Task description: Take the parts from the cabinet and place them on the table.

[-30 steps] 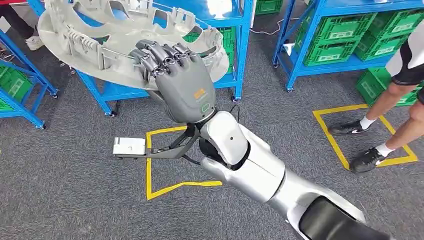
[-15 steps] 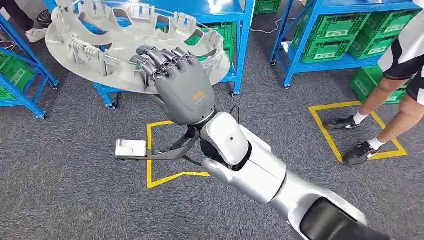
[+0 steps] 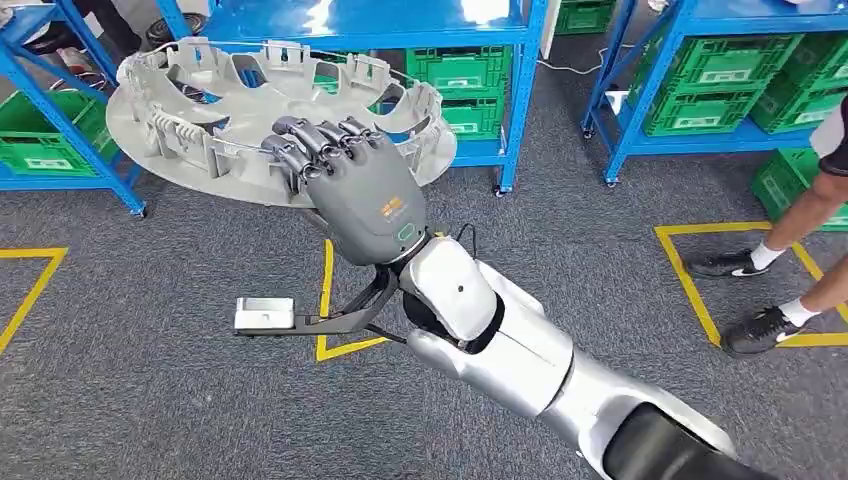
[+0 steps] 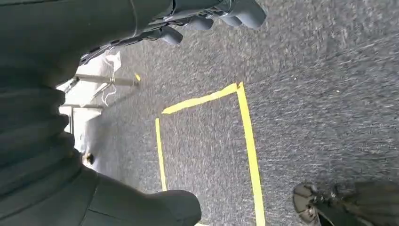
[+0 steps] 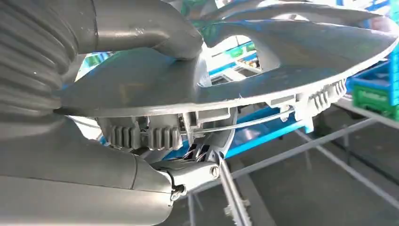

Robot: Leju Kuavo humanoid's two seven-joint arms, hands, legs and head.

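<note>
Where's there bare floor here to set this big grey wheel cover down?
Bare carpet lies left of the right hand, between the blue racks and the yellow tape corner. More lies between the arm and the taped square. That square is crowded by a person's shoes; the wheel cover overhangs the rack fronts.

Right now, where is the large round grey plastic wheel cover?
In the head view, the large round grey plastic wheel cover sits upper left, gripped at its near rim by the right hand, in front of the blue shelving rack.

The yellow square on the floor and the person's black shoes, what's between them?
Nothing lies between them: the person's shoes stand inside the yellow square, as the head view shows.
</note>
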